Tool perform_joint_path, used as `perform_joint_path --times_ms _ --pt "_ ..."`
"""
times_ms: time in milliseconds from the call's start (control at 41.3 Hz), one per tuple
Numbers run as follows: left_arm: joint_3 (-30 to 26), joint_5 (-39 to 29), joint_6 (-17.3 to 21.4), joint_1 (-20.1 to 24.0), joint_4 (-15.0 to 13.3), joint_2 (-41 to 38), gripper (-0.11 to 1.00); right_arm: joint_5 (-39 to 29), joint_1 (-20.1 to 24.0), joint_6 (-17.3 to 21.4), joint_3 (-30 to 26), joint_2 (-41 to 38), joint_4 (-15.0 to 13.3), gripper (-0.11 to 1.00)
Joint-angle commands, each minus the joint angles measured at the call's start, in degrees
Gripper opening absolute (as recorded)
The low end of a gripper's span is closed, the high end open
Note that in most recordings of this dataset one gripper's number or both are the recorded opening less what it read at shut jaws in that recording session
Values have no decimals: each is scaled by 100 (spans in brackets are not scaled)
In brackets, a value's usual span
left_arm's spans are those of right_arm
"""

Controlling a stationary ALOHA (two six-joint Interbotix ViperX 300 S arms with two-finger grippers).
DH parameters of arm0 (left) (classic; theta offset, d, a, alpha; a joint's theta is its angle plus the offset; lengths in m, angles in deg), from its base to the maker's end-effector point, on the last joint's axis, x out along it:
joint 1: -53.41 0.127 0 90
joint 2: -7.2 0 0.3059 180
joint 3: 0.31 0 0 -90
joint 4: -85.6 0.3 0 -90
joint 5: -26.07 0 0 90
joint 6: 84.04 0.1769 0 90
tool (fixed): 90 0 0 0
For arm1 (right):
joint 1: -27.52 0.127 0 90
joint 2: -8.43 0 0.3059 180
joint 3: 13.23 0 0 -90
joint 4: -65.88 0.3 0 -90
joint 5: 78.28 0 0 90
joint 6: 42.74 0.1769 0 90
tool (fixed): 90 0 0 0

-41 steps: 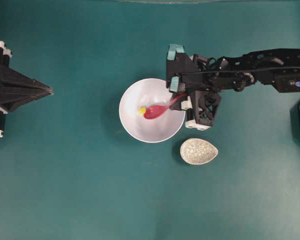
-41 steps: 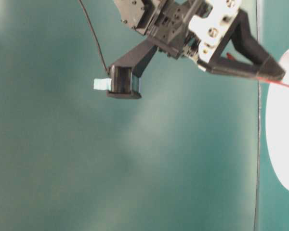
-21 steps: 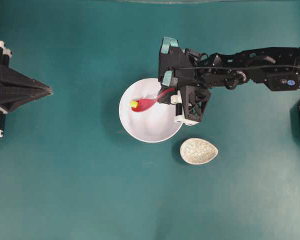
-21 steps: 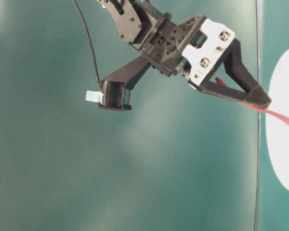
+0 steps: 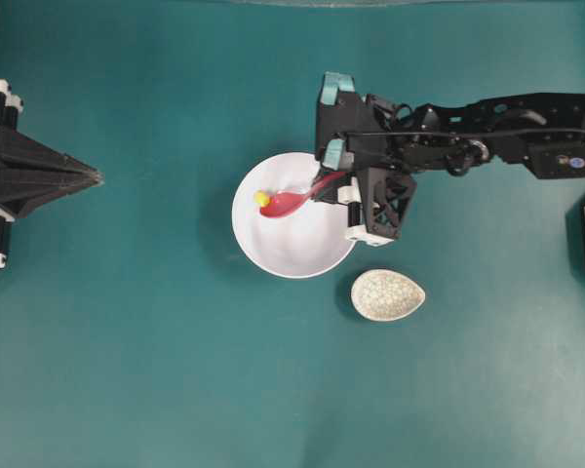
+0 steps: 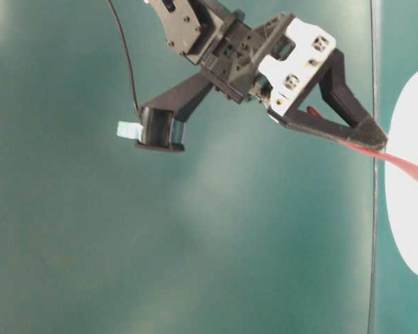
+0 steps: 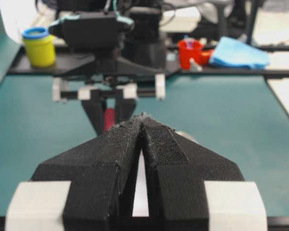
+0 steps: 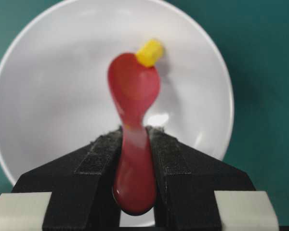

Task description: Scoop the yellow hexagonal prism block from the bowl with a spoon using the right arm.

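The white bowl (image 5: 294, 249) sits mid-table. My right gripper (image 5: 330, 183) hovers over its right rim, shut on the handle of the red spoon (image 5: 286, 203). In the right wrist view the spoon (image 8: 134, 91) reaches out from between the right gripper's (image 8: 134, 132) pads into the bowl (image 8: 53, 82). The yellow hexagonal prism block (image 8: 149, 52) touches the far tip of the scoop, near the bowl's wall. From overhead the block (image 5: 261, 198) lies at the scoop's left end. My left gripper (image 5: 96, 176) rests at the table's left edge, shut and holding nothing.
A small speckled teardrop dish (image 5: 387, 294) lies just below and right of the bowl. The right arm (image 5: 487, 146) stretches in from the right edge. In the left wrist view, a yellow cup (image 7: 37, 46), a red cup (image 7: 191, 52) and a blue cloth (image 7: 238, 52) sit beyond the table.
The right gripper swung the spoon from the bowl's middle toward its upper-left wall. The yellow block travelled with the scoop's tip up and to the left. The left arm has not moved.
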Motion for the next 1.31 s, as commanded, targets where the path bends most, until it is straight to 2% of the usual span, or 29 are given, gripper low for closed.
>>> perform_joint_path --times_ms 0,242,751,823,993,1283 --pt "-158 62 0 0 18 -26 3 79 18 0 9 272 0 23" --pt "-158 62 0 9 9 -26 3 308 26 0 185 413 0 23" --pt "-158 62 0 9 9 -26 3 378 35 -105 105 624 -18 23" --pt "-158 62 0 9 18 -26 3 360 35 -132 123 817 -123 23" --pt "-158 62 0 9 9 -26 3 132 53 -167 229 1274 -563 23" --pt "-167 62 0 9 9 -18 3 -615 79 -79 483 2057 -606 23"
